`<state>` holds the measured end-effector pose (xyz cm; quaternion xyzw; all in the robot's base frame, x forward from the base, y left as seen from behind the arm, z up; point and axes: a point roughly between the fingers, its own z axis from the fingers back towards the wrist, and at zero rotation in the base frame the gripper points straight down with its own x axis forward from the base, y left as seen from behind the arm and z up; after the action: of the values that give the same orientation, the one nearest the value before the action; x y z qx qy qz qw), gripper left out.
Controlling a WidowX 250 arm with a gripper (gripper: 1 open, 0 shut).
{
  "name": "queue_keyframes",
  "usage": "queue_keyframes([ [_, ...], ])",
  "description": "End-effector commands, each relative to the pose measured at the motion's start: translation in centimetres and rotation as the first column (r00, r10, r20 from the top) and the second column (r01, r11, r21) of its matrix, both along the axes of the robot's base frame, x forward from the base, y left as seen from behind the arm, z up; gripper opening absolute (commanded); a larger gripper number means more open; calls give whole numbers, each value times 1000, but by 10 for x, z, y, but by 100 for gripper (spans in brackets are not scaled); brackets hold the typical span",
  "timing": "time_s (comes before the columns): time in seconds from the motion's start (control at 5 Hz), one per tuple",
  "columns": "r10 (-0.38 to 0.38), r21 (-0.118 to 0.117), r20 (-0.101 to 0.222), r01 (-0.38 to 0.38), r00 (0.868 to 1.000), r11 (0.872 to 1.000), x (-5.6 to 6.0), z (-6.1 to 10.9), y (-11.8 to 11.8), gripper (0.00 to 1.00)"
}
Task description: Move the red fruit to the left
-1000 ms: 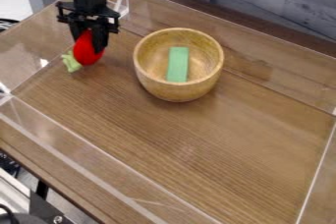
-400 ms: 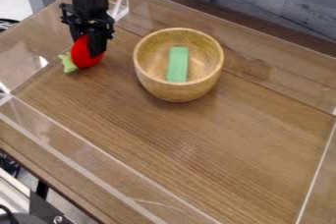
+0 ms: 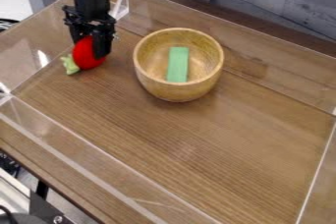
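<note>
The red fruit lies on the wooden table at the back left, its green leafy end pointing left. My black gripper points straight down right over it, with a finger on either side of the fruit's top. The jaws look closed on the fruit, so I read them as gripping it. The gripper hides the fruit's upper part.
A round wooden bowl stands just right of the fruit with a flat green block lying inside it. Clear plastic walls ring the table. Bare wood stretches across the front and right.
The hand stayed over the fruit and rolled slightly about its vertical axis. The fingers appear to have kept their grip on the fruit.
</note>
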<state>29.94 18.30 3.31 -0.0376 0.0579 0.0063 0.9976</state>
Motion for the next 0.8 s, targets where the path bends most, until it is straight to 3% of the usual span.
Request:
queue_keyframes([
  [0.0, -13, 5, 43, 12, 999, 1000, 12, 2, 8, 100],
  [0.2, -21, -24, 50, 22, 999, 999, 16, -2, 8, 100],
  [0.6, 23, -18, 111, -21, 994, 1000, 23, 43, 7, 100],
])
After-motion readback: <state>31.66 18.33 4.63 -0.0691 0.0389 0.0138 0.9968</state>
